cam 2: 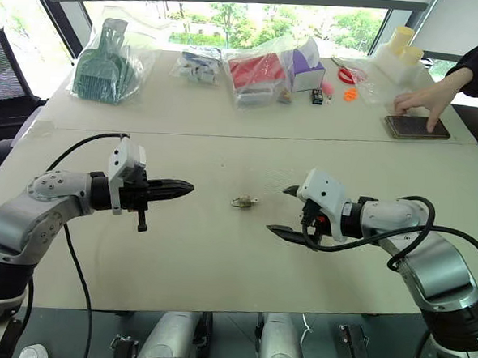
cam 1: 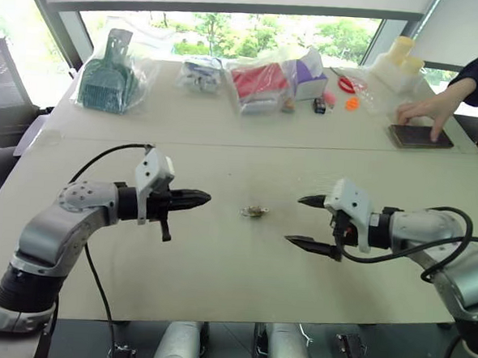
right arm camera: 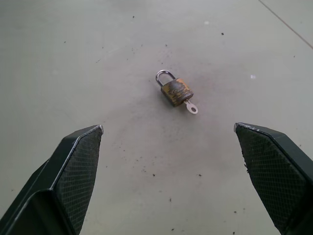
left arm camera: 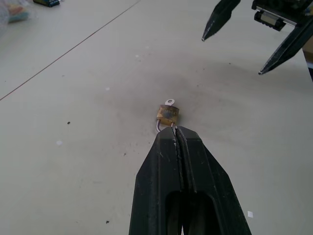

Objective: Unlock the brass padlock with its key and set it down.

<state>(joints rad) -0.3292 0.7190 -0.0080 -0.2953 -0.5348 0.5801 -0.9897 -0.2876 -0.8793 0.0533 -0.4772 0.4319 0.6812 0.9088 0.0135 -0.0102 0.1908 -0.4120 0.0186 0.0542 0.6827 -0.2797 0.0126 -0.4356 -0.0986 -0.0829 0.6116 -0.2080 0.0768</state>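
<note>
1. Between the two grippers, on the bare middle of the table (cam 1: 216, 283), lies the brass padlock (cam 1: 255, 212), flat on its side and touching neither arm.
2. Its key (right arm camera: 191, 106) is already in the keyhole. The right wrist view shows the silvery shackle (right arm camera: 165, 76) at the end away from that gripper and the key head at the near end, so the long axis runs shackle to key, roughly along a line between the arms.
3. The shackle end faces the left gripper (cam 1: 201, 198) and the key end faces the right gripper (cam 1: 308, 222).
4. In the head views the two grippers sit at about the same distance from the lock, the right perhaps a little nearer; I would not call either clearly closer.
5. The left gripper's fingers are pressed together with nothing between them, tips aimed at the lock.
6. The right gripper stands spread wide and empty, the padlock framed in the gap between its fingertips (right arm camera: 83, 147).
7. My judgement: the shackle looks seated, so the lock is not yet opened, and the right gripper is better placed to take the key.
</note>
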